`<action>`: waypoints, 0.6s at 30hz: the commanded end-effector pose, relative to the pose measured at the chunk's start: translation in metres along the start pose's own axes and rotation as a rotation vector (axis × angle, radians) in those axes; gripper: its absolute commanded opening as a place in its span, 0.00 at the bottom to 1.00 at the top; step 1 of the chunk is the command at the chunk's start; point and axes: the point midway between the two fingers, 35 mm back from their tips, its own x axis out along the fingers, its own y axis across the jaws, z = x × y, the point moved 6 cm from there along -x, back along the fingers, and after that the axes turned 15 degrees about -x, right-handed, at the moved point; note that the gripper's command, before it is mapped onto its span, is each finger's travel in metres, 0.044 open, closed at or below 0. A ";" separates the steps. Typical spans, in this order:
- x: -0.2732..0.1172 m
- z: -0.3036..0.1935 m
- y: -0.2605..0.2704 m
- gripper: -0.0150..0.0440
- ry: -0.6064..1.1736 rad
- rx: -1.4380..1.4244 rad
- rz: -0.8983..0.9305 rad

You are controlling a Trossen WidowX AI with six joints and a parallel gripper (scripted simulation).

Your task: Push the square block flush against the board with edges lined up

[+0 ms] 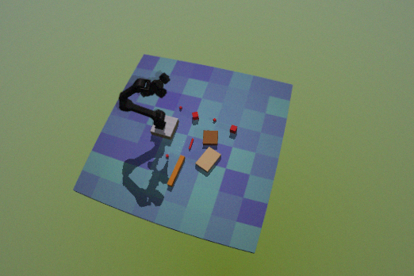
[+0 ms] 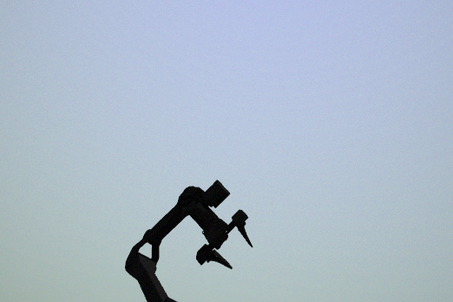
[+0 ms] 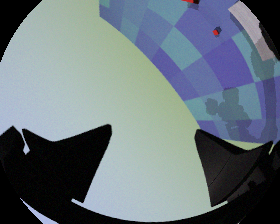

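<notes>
A brown square block (image 1: 210, 137) lies flat near the middle of the checkered floor in the top view. A tan rectangular board (image 1: 208, 159) lies just below it in that view, turned at an angle, with one corner close to the block's lower side; whether they touch is too small to tell, but no whole sides meet. A long, narrow orange bar (image 1: 176, 170) lies apart to the left of the tan piece. My gripper (image 1: 165, 85) (image 2: 241, 257) (image 3: 155, 132) is open and empty, raised high and well away from these pieces. They do not show in the wrist view.
Red cubes (image 1: 195, 116) (image 1: 233, 128) lie above and right of the brown block. Small red pieces (image 1: 181, 108) (image 1: 214, 120) (image 1: 167, 156) (image 3: 217, 32) and a thin red rod (image 1: 191, 143) lie around. The arm stands on a pale base (image 1: 170, 127).
</notes>
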 end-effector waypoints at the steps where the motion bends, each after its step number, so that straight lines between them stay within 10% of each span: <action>1: 0.000 0.000 0.000 0.89 0.000 0.000 0.000; 15: 0.020 0.131 0.024 0.26 -0.314 -0.006 -0.227; 18: 0.019 0.165 0.021 0.25 -0.379 -0.012 -0.304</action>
